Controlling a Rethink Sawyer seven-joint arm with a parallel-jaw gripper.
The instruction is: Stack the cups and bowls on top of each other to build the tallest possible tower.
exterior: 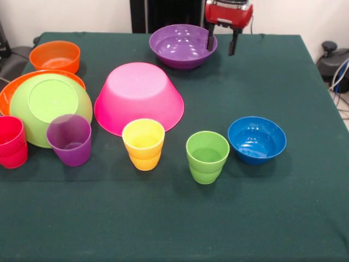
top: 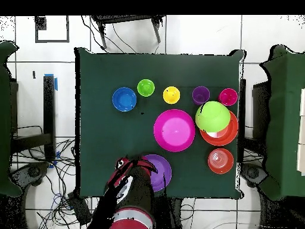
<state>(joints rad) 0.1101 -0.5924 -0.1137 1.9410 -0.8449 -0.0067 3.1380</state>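
Dark green worktop, bowls and cups spread apart save light green bowl lying on large orange one, no tower begun beyond inverted pink bowl at centre. Fingers spread open, empty, one prong inside purple bowl's rim, other outside, straddling its wall. Best closed squarely on rim, lifted level, then carried over pink base.

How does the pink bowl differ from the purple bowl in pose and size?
The pink bowl lies upside down with its flat base up; the purple bowl stands upright and open. The pink bowl looks wider than the purple bowl. The end effector hangs open at the purple bowl's rim, while the pink bowl sits apart from it. Both are round, glossy and rest on the green table.
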